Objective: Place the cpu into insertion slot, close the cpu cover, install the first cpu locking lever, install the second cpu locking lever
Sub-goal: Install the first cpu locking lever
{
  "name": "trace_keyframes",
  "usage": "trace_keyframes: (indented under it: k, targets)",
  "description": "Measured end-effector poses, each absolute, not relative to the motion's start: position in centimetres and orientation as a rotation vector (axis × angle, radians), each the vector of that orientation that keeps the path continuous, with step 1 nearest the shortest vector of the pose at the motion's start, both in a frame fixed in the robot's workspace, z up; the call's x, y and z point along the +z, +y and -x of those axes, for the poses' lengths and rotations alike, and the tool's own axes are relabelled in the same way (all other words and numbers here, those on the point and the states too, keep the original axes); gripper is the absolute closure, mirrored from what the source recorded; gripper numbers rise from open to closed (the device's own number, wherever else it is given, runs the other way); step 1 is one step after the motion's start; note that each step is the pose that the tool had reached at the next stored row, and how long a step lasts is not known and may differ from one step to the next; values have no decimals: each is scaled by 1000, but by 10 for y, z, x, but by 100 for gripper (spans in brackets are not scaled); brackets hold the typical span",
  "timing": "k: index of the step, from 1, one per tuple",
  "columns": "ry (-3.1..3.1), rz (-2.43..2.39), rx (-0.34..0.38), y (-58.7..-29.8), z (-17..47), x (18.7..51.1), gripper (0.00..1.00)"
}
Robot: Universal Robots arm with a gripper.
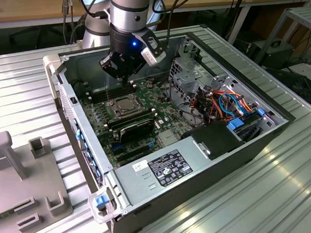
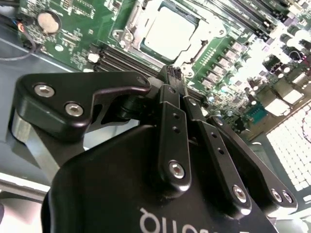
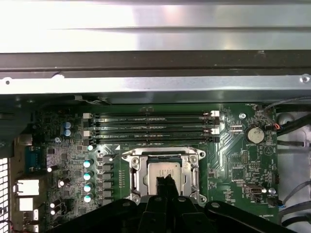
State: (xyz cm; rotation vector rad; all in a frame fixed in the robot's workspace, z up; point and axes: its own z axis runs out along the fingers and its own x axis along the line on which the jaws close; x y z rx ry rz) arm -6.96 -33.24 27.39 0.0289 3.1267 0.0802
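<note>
A robot arm's tool (image 1: 121, 73) hangs low inside an open computer case (image 1: 167, 201) on a ribbed metal tabletop (image 1: 267, 194), directly above the processor socket. The cpu (image 3: 163, 171) lies flat in the socket on the green board, and the cover (image 3: 136, 170) appears to be folded down around it, its square window framing the chip's metal top.

In both wrist views the tool's fingers are pressed together. Nothing can be seen between them, and their tips sit over the near edge of the cpu. Whether they touch the chip or the cover cannot be told.

In the exterior view a thin rod (image 1: 107, 93) stands upright just beside the socket, on that view's left. It may be a locking lever not yet brought down.

Judging by this layout, the work has reached the cover or the levers. That stage is done well by pressing only on the frame or on the lever's end, never on the chip's bare top. The push should be straight and slow, so that the lever swings down and tucks under its hook. The pinched tips should also keep away from the memory slots (image 3: 150, 128) just beyond the socket and from the small parts on the board around it.
</note>
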Motion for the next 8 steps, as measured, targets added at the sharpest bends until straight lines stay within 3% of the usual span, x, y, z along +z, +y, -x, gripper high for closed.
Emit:
trace_keyframes:
  k: [8]
  targets:
    - [3128,25,81,-335,85,274,89]
